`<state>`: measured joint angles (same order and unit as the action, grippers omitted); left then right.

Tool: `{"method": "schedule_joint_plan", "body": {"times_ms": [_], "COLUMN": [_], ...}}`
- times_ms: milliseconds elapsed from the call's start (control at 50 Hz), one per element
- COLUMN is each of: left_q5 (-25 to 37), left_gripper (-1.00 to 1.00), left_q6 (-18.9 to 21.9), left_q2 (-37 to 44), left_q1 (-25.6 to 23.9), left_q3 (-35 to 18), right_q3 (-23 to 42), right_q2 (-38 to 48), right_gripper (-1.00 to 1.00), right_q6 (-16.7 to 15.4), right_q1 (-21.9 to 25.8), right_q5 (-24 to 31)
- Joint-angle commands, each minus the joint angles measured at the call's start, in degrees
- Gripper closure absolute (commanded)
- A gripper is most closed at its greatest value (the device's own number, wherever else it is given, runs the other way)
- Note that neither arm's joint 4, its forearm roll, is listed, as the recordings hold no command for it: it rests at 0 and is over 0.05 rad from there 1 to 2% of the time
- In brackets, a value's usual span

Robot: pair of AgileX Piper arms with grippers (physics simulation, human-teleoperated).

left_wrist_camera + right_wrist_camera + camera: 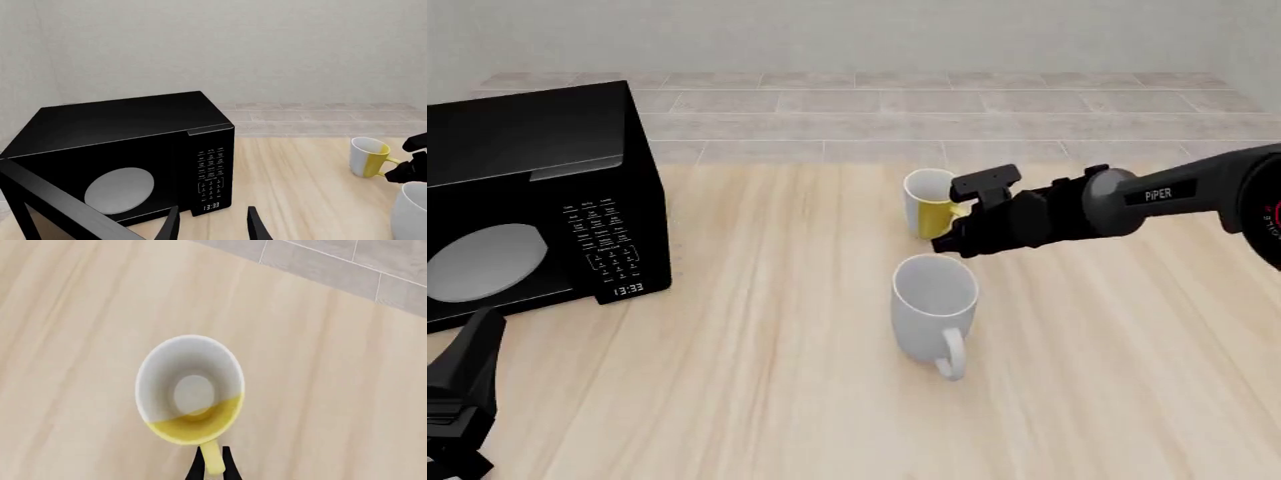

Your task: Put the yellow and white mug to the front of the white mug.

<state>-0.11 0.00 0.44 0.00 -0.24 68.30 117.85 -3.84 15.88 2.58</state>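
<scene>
Black right arm (pixel 1121 205) bears white "PiPER" lettering.

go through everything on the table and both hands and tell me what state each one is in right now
yellow and white mug: upright, on the table, handle between the right hand's fingers.
white mug: upright, free.
microwave: door open, clock lit.
right hand: closed on the yellow handle.
left hand: open, holding nothing.
</scene>
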Motion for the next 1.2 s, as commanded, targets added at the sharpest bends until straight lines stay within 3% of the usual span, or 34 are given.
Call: {"method": "schedule_joint_plan", "body": {"times_ms": [20, 560, 580, 1200], "left_q5": [0.0, 0.0, 0.0, 0.0], "left_gripper": [-1.0, -1.0, -1.0, -1.0], "left_q6": [-0.01, 0.0, 0.0, 0.0], "left_q2": [0.0, 0.0, 0.0, -0.01], "left_q1": [-0.01, 0.0, -0.01, 0.0], "left_q3": [0.0, 0.0, 0.0, 0.0], "right_q3": [0.29, 0.62, 0.69, -2.59], "right_q2": [1.71, 2.8, 2.67, -7.35], "right_gripper": [1.0, 1.0, -1.0, -1.0], "right_q6": [0.79, 1.37, 1.22, 0.32], "right_q1": [0.0, -1.15, -1.17, -0.97], "right_q5": [-0.41, -0.06, 0.13, 1.67]}}
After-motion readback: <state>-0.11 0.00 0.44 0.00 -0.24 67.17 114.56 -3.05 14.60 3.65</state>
